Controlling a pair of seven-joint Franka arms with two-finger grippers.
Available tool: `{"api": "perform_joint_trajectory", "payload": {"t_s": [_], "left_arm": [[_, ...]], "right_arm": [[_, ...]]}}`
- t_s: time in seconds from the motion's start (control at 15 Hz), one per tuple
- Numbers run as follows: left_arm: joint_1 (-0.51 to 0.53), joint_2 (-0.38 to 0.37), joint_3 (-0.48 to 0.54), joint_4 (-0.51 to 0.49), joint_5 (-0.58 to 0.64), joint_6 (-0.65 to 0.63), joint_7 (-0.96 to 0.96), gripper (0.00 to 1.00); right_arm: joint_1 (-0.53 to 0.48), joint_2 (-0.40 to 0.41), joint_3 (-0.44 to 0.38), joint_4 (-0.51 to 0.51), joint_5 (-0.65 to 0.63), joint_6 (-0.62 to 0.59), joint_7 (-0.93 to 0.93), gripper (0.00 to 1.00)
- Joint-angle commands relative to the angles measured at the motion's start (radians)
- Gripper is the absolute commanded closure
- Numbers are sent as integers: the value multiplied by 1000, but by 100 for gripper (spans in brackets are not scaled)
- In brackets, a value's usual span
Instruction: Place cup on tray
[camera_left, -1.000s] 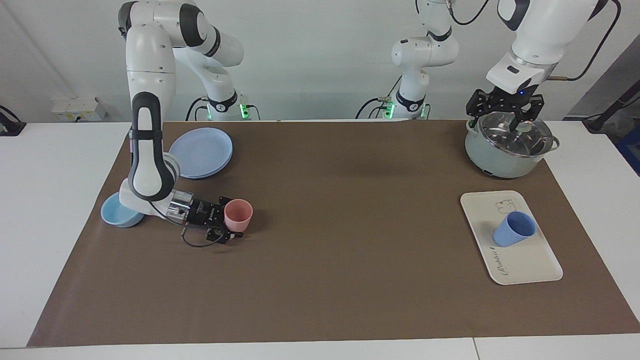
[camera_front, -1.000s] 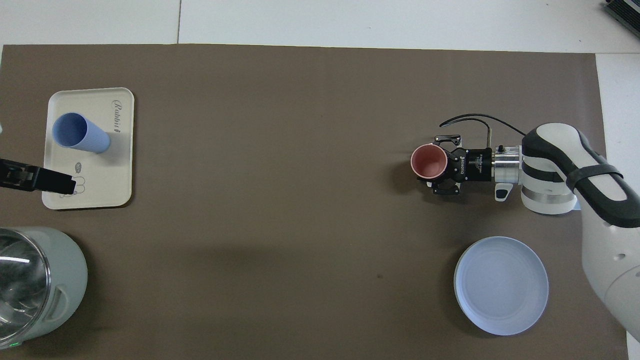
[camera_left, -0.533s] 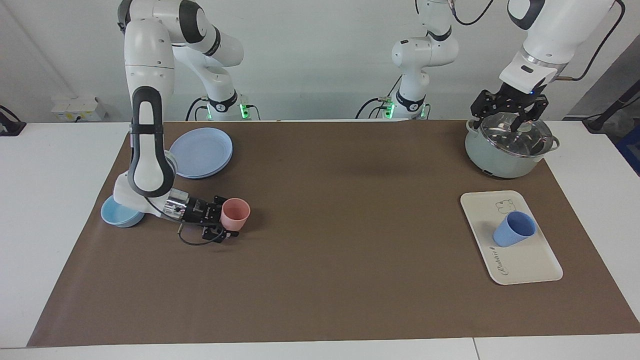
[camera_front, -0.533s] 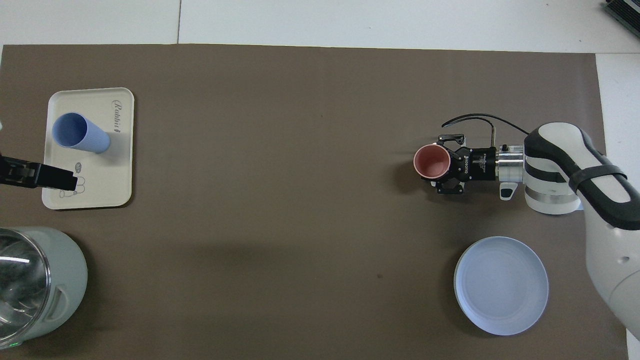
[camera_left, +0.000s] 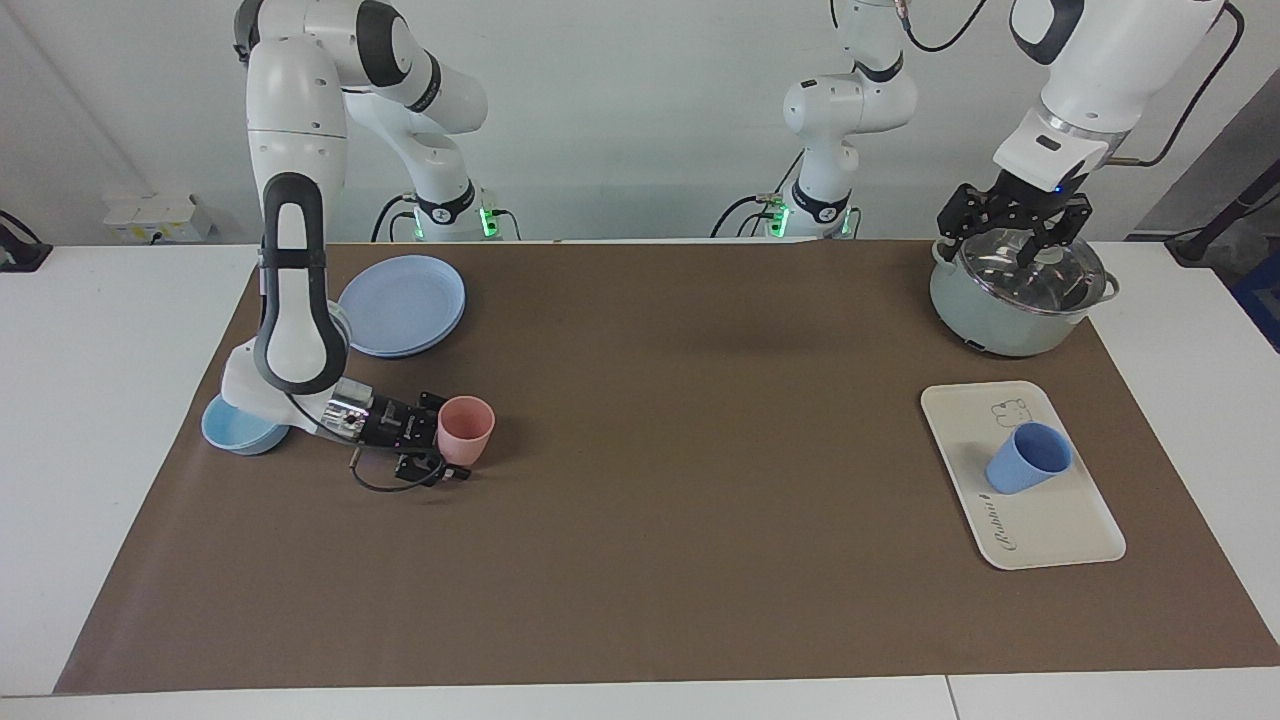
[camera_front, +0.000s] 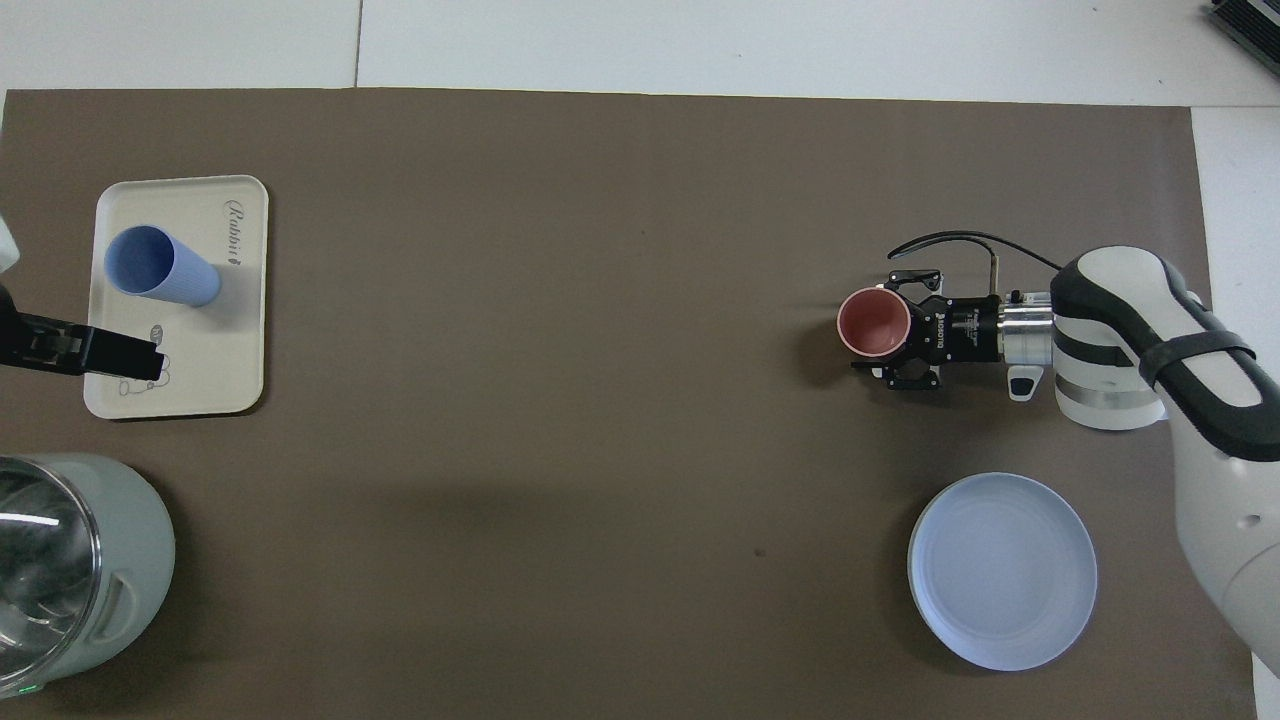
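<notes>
Change since a sec ago: right hand (camera_left: 452, 445) has pulled back a little toward the right arm's end of the bench (camera_left: 640, 600) and sits lower, with the pink tumbler (camera_left: 465, 429) shifted along with it. Its fingers still flank the tumbler's base, but can't tell whether they grip it or have let go. Left hand (camera_left: 1015, 222) has sunk a bit; it now hangs over the pot (camera_left: 1010, 290) lid, fingers spread wide, nothing in them. Cup, tray, plates, bowl: unchanged.

Containers: blue cup (camera_left: 1028, 458) stands upright on the cream tray (camera_left: 1060, 530), at the bear-drawing end, nearer the robots than the "Rabbit" lettering; cup looks empty in overhead view. Tray carries only the cup and lies at the left arm's end, farther from the robots than the pot. Pot is shut by a glass lid; contents can't be made out. Pink tumbler upright, empty inside. Light-blue bowl (camera_left: 235, 428) partly hidden by the right arm. Blue plates (camera_left: 405, 305) stacked nearer the robots, bare on top.
</notes>
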Motion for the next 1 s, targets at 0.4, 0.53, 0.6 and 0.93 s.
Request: {"api": "perform_joint_trajectory", "payload": {"t_s": [0.4,0.53,0.6,0.93], "left_arm": [[-7,-43,1,-58,-10,44,-11,0],[-6,-42,1,-52,-10,39,-10,0],[-6,-38,3,-46,-10,33,-10,0],[-6,-35,1,-34,-10,25,-15,0]], "right_arm": [[-18,-40,-6,-14,-94,19,-26,1],[-20,-64,-9,-12,-143,27,-22,1],[-20,-78,-10,-14,-167,29,-19,1],[-28,-181,-24,17,-492,42,-34,1]]}}
